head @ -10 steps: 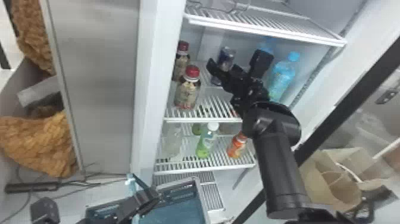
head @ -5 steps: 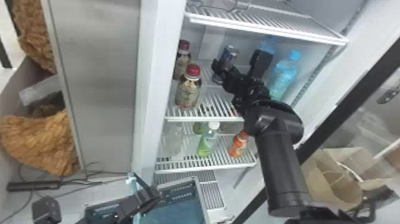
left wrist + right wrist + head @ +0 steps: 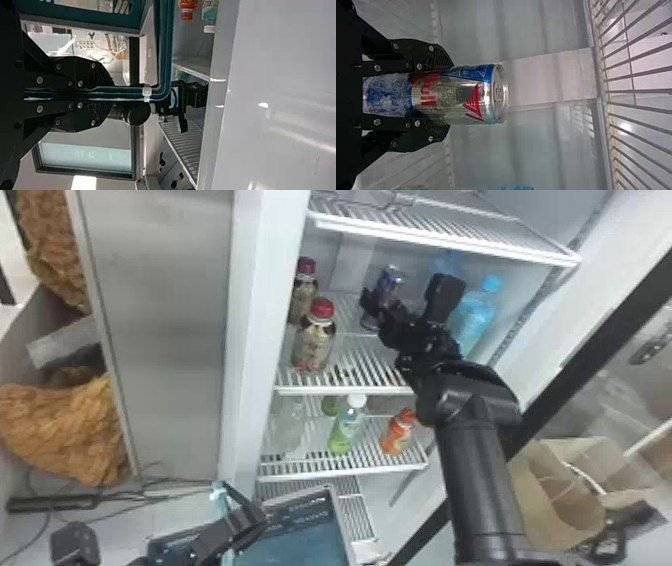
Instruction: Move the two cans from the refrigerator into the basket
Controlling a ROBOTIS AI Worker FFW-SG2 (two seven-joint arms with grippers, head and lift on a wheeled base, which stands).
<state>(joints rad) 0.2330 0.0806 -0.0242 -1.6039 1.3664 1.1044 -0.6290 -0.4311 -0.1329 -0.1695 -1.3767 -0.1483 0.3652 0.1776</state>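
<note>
Pinching can (image 3: 390, 280) between fingers, right gripper (image 3: 382, 307) has open gap beside front red-capped bottle (image 3: 315, 342); left gripper (image 3: 252, 516) squeezes basket (image 3: 295, 501) edge.

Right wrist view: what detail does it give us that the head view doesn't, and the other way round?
Right wrist: the pull-tab lid and the red triangle print near it.

Head: the green drink bottle with a white cap and the orange bottle on a lower shelf, plus the teal plastic basket.

Both: the blue, silver and red metal can, the right gripper and the white wire shelf above them.
</note>
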